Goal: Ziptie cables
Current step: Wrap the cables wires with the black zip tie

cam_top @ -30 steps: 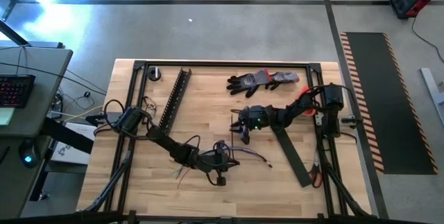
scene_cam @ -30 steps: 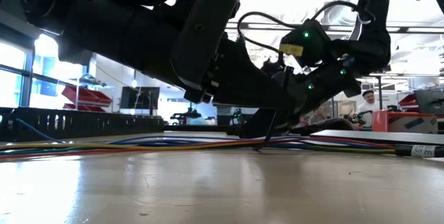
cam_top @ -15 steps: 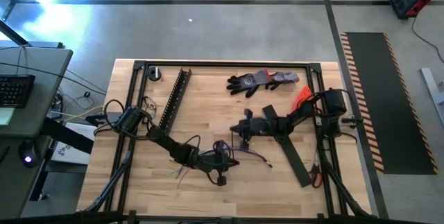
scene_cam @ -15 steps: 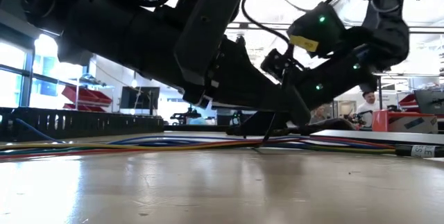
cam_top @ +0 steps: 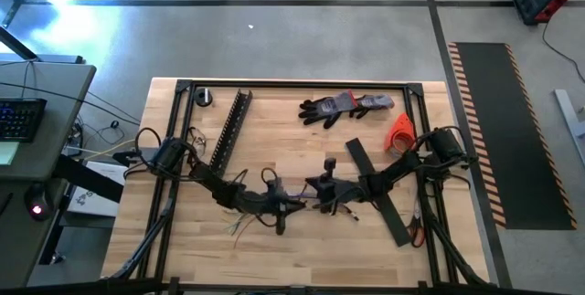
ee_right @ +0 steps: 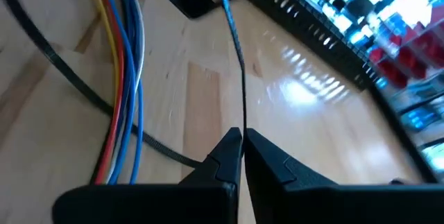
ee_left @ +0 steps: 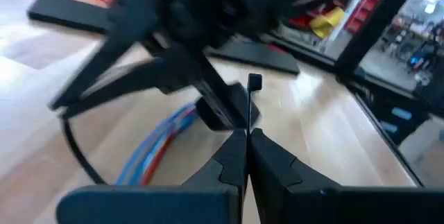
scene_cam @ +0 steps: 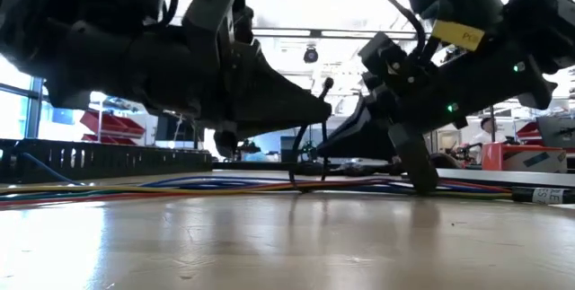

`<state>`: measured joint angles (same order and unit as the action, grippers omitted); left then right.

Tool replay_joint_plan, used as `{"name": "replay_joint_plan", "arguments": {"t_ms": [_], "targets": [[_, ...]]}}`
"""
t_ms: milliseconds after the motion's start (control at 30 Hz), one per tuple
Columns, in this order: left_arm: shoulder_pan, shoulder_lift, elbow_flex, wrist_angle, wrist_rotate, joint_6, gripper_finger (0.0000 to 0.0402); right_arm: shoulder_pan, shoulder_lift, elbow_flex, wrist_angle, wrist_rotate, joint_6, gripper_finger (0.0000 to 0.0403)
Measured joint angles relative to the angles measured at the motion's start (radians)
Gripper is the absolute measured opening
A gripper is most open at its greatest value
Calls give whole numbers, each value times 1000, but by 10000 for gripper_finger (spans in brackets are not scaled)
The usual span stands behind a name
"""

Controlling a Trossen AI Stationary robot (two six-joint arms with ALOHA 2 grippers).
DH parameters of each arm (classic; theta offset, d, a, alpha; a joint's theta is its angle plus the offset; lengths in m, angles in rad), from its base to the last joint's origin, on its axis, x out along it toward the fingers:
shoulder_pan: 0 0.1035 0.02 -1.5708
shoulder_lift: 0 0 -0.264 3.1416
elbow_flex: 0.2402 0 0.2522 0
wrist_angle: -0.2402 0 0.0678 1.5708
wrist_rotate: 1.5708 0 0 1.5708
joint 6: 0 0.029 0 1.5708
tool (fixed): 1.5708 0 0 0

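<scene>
Near the middle of the wooden table (cam_top: 274, 153), we see both arms meeting low over the cables (ee_right: 125, 78), a loose bunch of blue, orange and yellow wires lying flat on the wood. The left gripper (ee_left: 248, 137) has its fingers pressed together on a thin black zip tie (ee_left: 248, 106), whose head stands just above the fingertips. The right gripper (ee_right: 242, 141) is likewise pinched on the tie's slender tail, which runs away from it toward the other arm. The strap appears to loop under the bundle, though the blurred wrist views leave us unsure. A slotted bar (cam_top: 230, 129) and gloves (cam_top: 345, 106) lie well apart.
</scene>
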<state>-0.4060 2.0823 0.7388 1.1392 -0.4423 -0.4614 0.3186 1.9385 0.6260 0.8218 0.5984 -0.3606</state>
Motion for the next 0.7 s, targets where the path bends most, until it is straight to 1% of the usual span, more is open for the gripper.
{"name": "replay_joint_plan", "arguments": {"t_ms": [167, 367, 433, 567, 700], "targets": [[-2, 0, -48, 90, -8, -23, 0, 10, -1, 26, -2, 30, -47, 0], [-31, 0, -74, 107, -93, -45, 0, 10, -1, 63, -24, 43, -73, 0], [-37, 1, -77, 128, -113, -45, 0, 10, -1, 87, -61, 45, -78, 0], [-54, 2, -96, 197, -165, -10, 0, 10, -1, 135, -189, 46, -77, 0], [-61, 2, -114, 209, -176, -15, 0, 12, -1, 147, -197, 46, -67, 0]]}}
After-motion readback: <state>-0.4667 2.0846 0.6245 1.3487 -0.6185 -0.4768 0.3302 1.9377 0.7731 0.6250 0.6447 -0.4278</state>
